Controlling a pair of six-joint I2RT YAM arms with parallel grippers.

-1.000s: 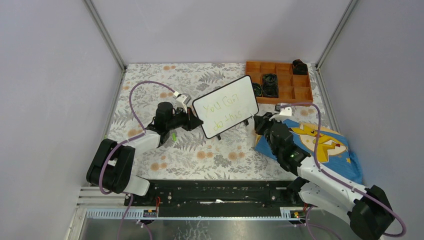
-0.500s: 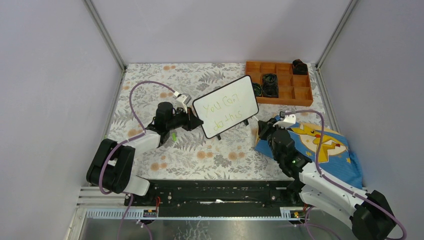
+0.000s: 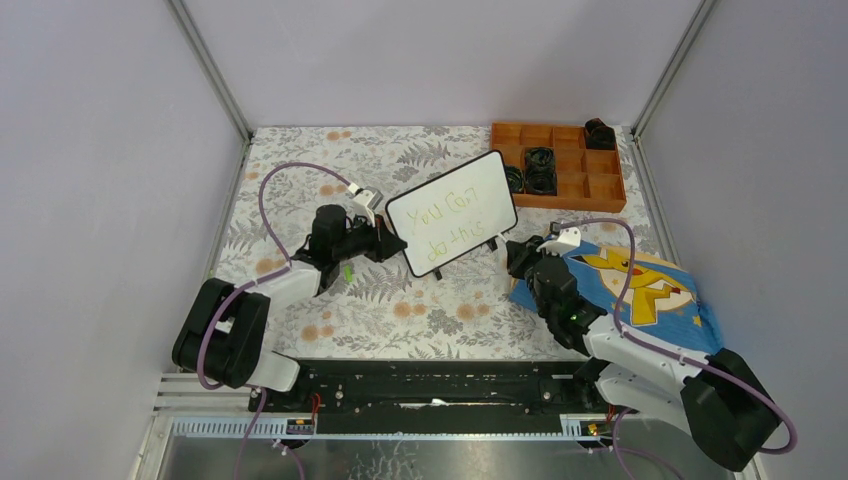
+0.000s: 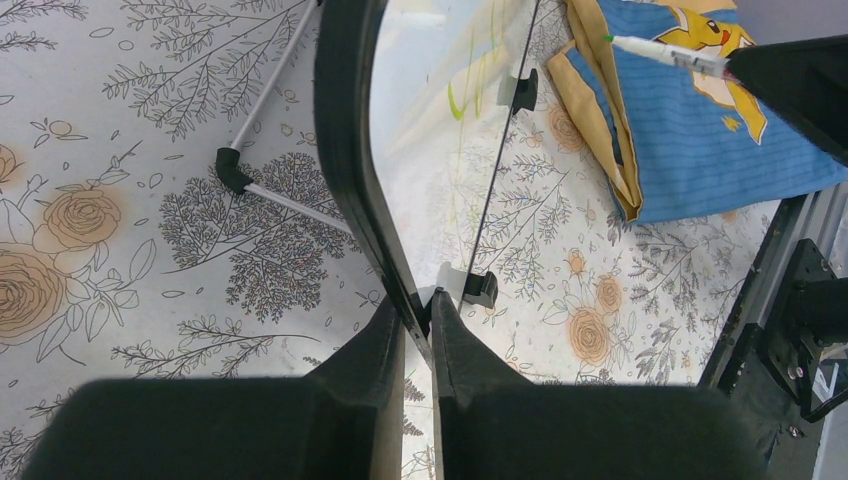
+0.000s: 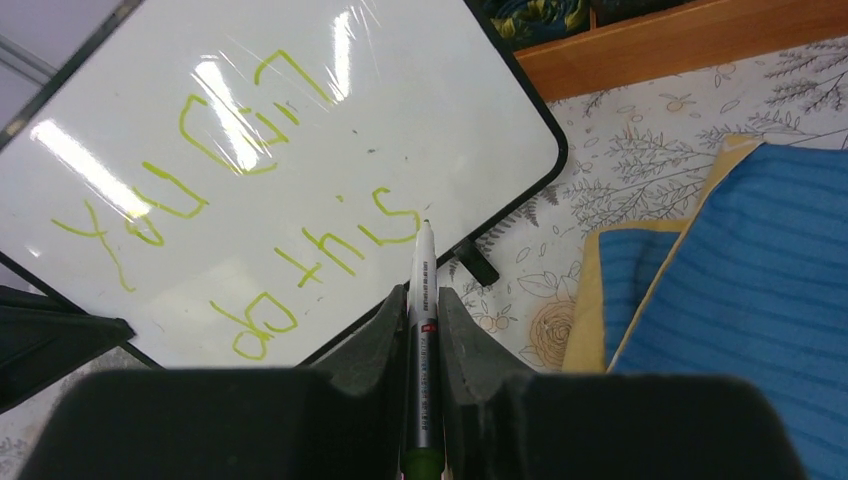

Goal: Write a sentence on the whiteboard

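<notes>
Whiteboard lettered, green marker clear of the face

Stands tilted on the floral table, near the orange tray, feet down, face toward the near side. Carries the sentence in two thin green lines, reading roughly "You Can do this". Pinched tight at its left frame edge by the left gripper; hold that pinch firm and motionless to brace against the push of any stroke. Clenched in the right gripper: the green marker, tip forward, off the board and pointing at the end of the lower line, close to the blue cloth. Judging by the wording, probably little or nothing left to add. For a touch-up, bring the tip in square to the tilted face, press lightly, draw short slow strokes, then lift straight off to avoid smearing fresh ink. Keep wrist and cable away from the finished letters. Otherwise back out along the marker's own axis, steering wide of the board's lower right corner and its foot
</notes>
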